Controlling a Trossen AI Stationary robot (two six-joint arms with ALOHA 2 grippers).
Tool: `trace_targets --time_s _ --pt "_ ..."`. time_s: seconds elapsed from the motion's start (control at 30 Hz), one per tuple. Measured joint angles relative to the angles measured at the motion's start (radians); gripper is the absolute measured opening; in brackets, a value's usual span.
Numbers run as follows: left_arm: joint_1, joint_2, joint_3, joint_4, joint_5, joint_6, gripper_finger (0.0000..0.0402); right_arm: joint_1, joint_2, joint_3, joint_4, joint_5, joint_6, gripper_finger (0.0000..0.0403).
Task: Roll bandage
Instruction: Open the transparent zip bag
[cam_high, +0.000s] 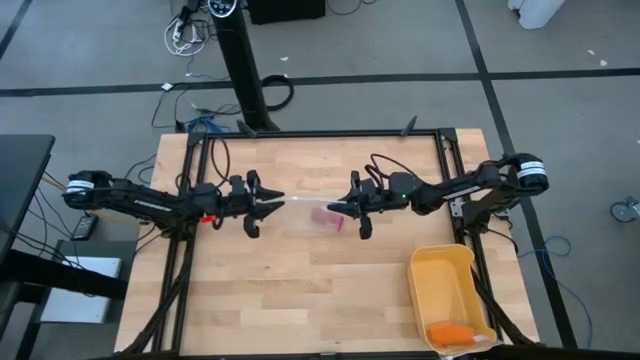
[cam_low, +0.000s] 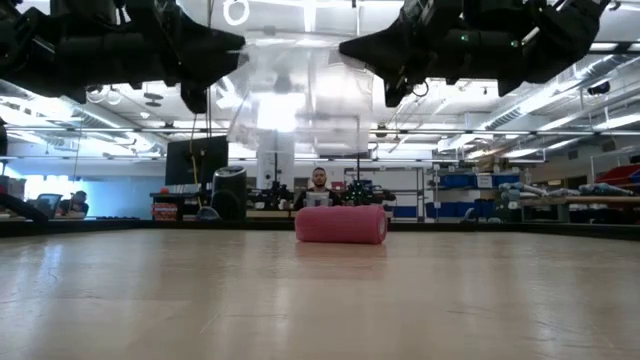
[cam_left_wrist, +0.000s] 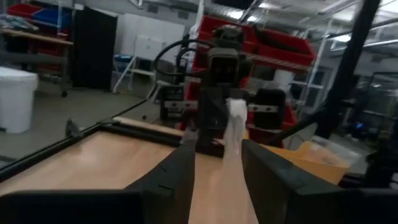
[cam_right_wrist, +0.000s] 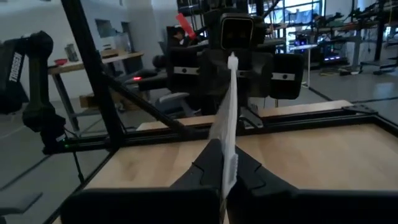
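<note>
The high view looks straight down on the whole wooden table (cam_high: 300, 290) and both arms. The low view sits at tabletop height, facing level across it into the room — sharing the rolled pink bandage (cam_low: 340, 224) with the overhead. Each wrist view faces the opposite arm, close in, over the table.

In the high view the clear plastic bag (cam_high: 305, 212) is faint against the worktop (cam_high: 300, 290), so its outline cannot be traced. The orange object (cam_high: 450, 332) in the yellow bin (cam_high: 447, 262) is too small to identify. In the low view both arms are cut off by the top edge, and the person (cam_low: 318, 186) behind the pink bandage roll (cam_low: 340, 224) shows only partly.
</note>
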Motion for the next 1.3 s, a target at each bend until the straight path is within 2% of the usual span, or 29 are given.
trace_targets --time_s 0.27,0.53,0.67,0.83,0.97,1.13,1.3 --pt "-0.001 0.000 0.086 -0.142 0.027 0.129 0.0135 -0.001 -0.037 0.000 -0.070 0.002 -0.012 0.0001" --pt "-0.001 0.000 0.153 -0.267 0.038 0.163 0.0119 -0.002 -0.039 0.000 -0.081 0.003 -0.011 0.0000" --pt "-0.001 0.001 0.155 -0.291 0.038 0.166 0.0086 -0.001 -0.045 0.000 -0.084 0.003 -0.012 0.0000" --pt "-0.001 0.001 0.155 -0.277 0.038 0.221 0.0016 -0.001 -0.045 0.000 -0.108 0.005 -0.012 0.0000" --pt "-0.002 0.001 0.155 -0.268 0.041 0.249 0.0008 -0.001 -0.045 0.000 -0.109 0.008 -0.012 0.0002" --pt "-0.003 0.001 0.155 -0.318 0.050 0.304 0.0004 -0.001 -0.085 0.000 -0.200 0.072 -0.031 0.0042" --pt "-0.015 0.001 0.155 -0.421 0.012 0.407 0.0003 -0.006 -0.193 0.000 -0.409 0.231 -0.075 0.0109"
